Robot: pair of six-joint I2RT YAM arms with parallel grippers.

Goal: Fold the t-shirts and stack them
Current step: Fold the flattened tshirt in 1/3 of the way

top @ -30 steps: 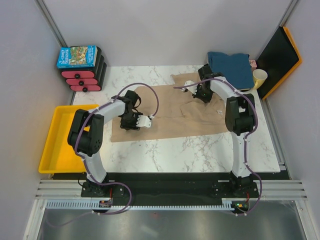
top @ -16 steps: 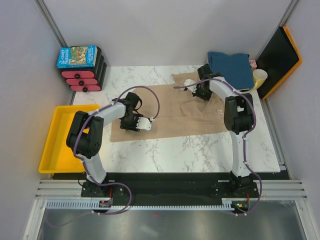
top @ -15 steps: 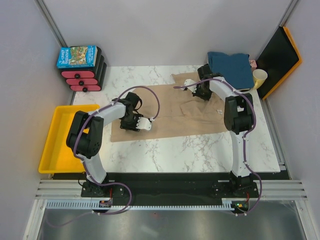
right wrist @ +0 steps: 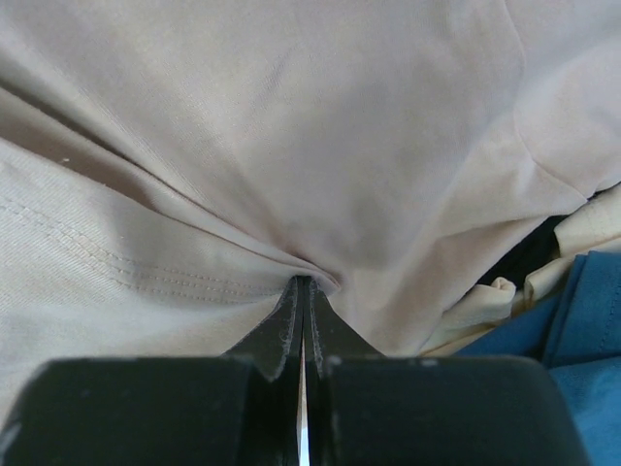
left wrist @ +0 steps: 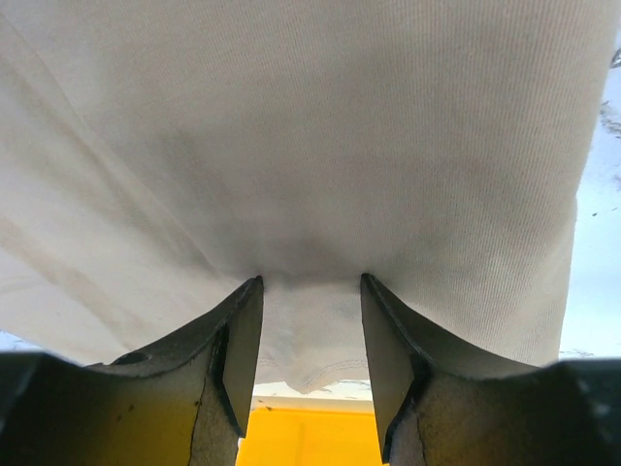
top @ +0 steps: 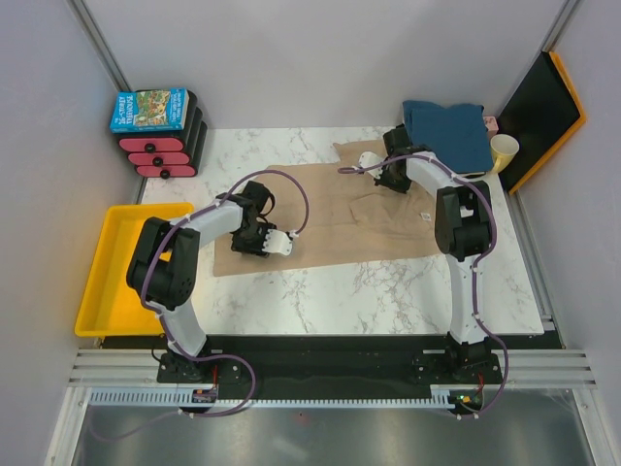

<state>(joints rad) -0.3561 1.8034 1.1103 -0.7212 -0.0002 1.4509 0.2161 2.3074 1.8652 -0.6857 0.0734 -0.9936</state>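
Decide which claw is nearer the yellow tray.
Left. The left claw is at the tan shirt's left edge, just right of the tray. The right claw pinches that shirt far across the table, by the teal shirt.

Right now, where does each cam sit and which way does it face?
Top external: above and behind the bases, looking down on the marble table; both arms whole, tan t-shirt spread on it.
Left wrist: on the left arm, close over the shirt's hem, facing the yellow tray; left gripper shows, fingers apart.
Right wrist: on the right arm, close on the cloth, teal t-shirt at right; right gripper shows, pinching a fold.
Shared: all three see the tan t-shirt; top and left wrist, the tray.
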